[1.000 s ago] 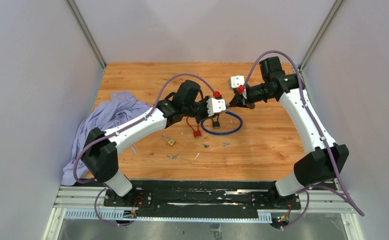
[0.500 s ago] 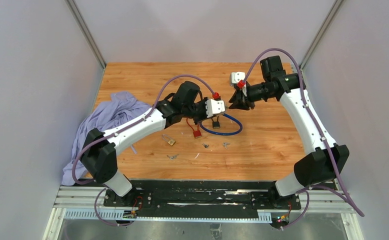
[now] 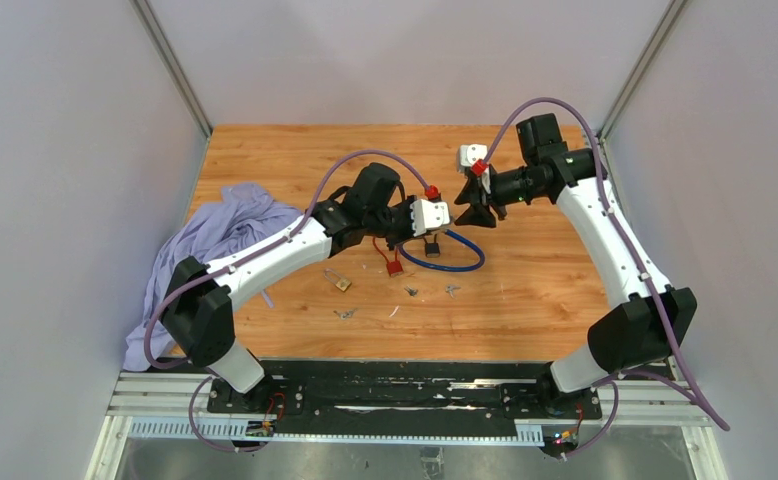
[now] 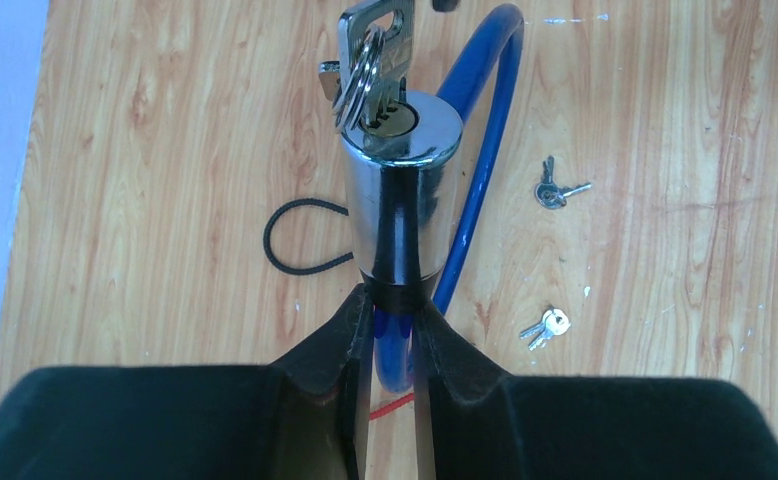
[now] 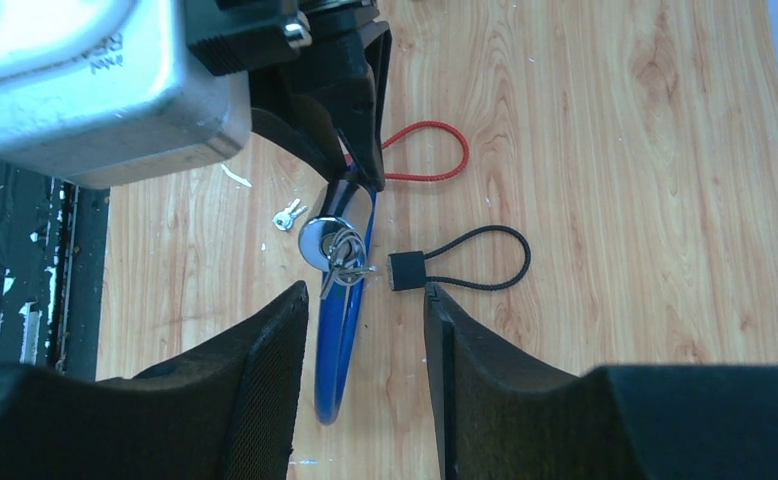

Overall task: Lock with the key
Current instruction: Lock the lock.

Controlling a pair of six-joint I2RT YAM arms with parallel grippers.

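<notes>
The left gripper (image 4: pixel 390 315) pinches the shiny lock (image 4: pixel 400 190) mid-table, with the key (image 4: pixel 375 40) in it. The right gripper (image 5: pixel 365 288), at the lock's 2 o'clock, gapes wide and empty. A hard twist on the key could slip the lock loose.

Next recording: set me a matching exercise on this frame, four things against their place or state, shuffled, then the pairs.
Things:
1. lock cylinder
2. key
3. right gripper
4. purple cloth

Place or state:
A. jaws open, holding nothing
B. gripped at its base by the left gripper
C. heaped at the far left
D. stuck in the keyhole

Pairs: 1-B, 2-D, 3-A, 4-C.
</notes>
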